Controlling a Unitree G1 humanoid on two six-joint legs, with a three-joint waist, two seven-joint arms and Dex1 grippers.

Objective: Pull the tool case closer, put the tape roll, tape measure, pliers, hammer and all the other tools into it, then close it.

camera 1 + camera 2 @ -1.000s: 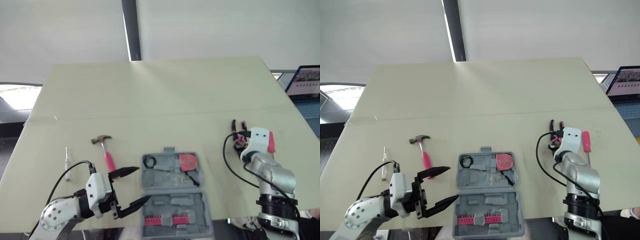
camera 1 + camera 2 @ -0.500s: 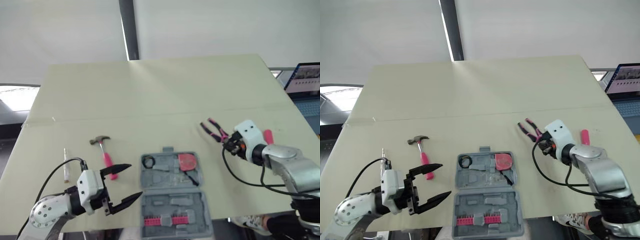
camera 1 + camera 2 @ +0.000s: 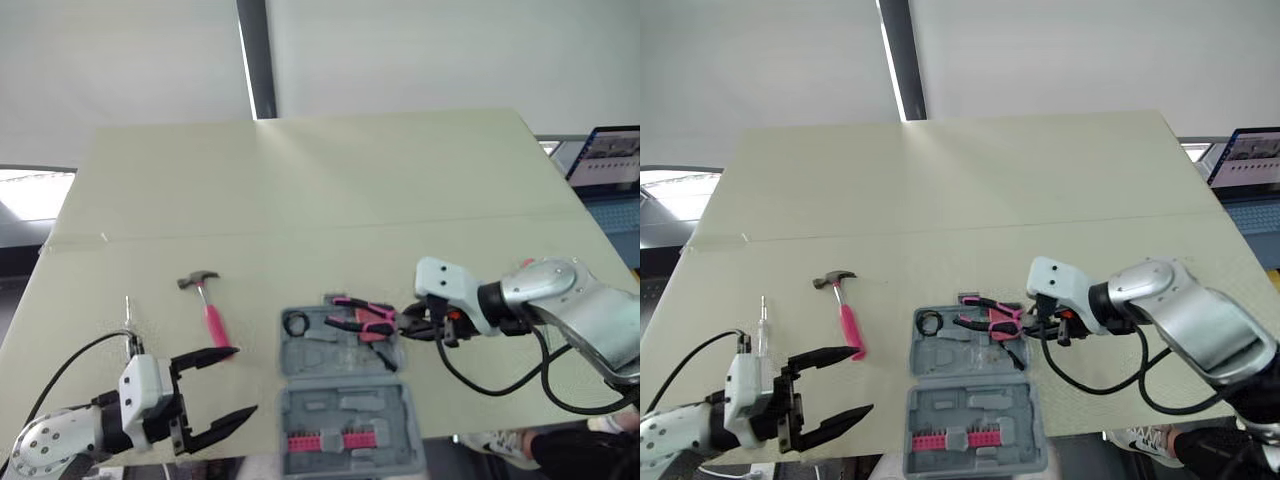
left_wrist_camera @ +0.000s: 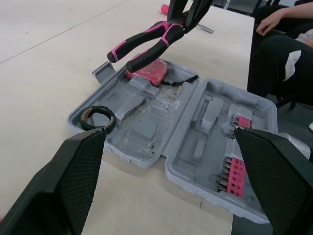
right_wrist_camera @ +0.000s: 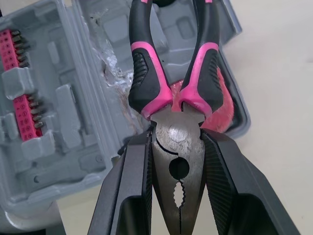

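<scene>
Your right gripper (image 3: 415,325) fingers pinch the pliers (image 3: 356,318) by the metal nose, so the handles lead over the open tool case (image 3: 345,405), lower centre; left gripper (image 3: 240,382) hangs lower left, fingers spread; hammer (image 3: 205,308) on tabletop (image 3: 300,200) left of case

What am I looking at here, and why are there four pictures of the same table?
This is a two-armed robot packing tools. The two wide pictures come from cameras in its head, looking down at a table; the two close ones come from cameras on its wrists. Each arm ends in a two-fingered pincer. The right pincer grips pink-handled pliers by their metal head, above the open grey tool case. The left pincer is open, holding nothing. In the case lie a black tape roll, a red tape measure and a row of bits. A hammer and a thin screwdriver lie on the table, on the robot's left of the case.
</scene>
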